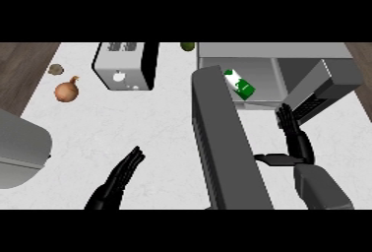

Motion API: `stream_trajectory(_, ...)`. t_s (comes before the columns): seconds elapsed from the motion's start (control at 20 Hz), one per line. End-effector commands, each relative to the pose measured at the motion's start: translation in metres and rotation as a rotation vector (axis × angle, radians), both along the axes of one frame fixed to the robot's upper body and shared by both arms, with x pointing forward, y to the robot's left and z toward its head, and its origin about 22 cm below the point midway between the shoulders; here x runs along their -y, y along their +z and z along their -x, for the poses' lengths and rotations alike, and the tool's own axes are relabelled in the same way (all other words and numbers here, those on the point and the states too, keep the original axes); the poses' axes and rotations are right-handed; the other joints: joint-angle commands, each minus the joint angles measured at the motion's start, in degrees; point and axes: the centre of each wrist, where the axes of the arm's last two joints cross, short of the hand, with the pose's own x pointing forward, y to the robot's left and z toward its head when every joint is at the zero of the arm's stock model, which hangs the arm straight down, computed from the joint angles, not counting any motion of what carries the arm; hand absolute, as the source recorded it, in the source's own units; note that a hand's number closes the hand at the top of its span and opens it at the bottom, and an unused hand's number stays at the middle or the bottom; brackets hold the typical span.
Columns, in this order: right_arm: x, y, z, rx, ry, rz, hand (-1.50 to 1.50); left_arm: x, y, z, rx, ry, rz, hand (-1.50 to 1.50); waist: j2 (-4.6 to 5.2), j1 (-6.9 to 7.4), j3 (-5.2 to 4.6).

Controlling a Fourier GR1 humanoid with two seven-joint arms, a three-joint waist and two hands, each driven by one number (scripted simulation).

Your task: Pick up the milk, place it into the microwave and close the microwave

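The milk [240,85], a white and green carton, lies inside the open microwave [272,51] at the upper right. The microwave's dark door [222,142] swings out toward me as a long slab down the middle of the counter. My right hand [296,140] is open to the right of the door, below the microwave's opening, with fingers straight and pointing at the keypad side [314,104]. It holds nothing. At the lower left, my left hand [120,178] hovers open over the counter, far from the milk.
A silver toaster [127,66] stands at the back, left of the microwave. An onion [67,91] and a small brown lump [56,69] lie at the far left. A green fruit [187,47] sits at the back edge. A grey rounded object [22,152] fills the left edge.
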Motion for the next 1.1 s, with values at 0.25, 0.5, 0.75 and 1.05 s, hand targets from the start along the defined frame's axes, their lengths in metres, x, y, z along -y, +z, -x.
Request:
stream_trajectory(0.25, 0.017, -0.014, 0.033, 0.114, 0.066, -0.161, -1.5, 0.012, 0.007, -0.019, -0.041, -0.076, -0.169, 1.5, -0.37, -1.25, -0.05)
stream_trajectory(0.5, 0.036, -0.002, 0.034, 0.134, 0.079, -0.147, -1.5, 0.024, -0.012, -0.018, -0.045, -0.173, -0.301, 1.5, -0.71, -2.28, -0.16)
stream_trajectory(0.75, 0.062, 0.01, 0.047, 0.131, 0.086, -0.144, -1.5, 0.029, -0.034, -0.033, -0.074, -0.317, -0.396, 1.5, -0.43, -2.28, -0.18)
stream_trajectory(1.05, 0.091, 0.043, 0.055, 0.18, 0.098, -0.136, -1.5, 0.082, -0.048, -0.042, -0.08, -0.39, -0.384, 1.5, -0.43, -2.77, -0.25)
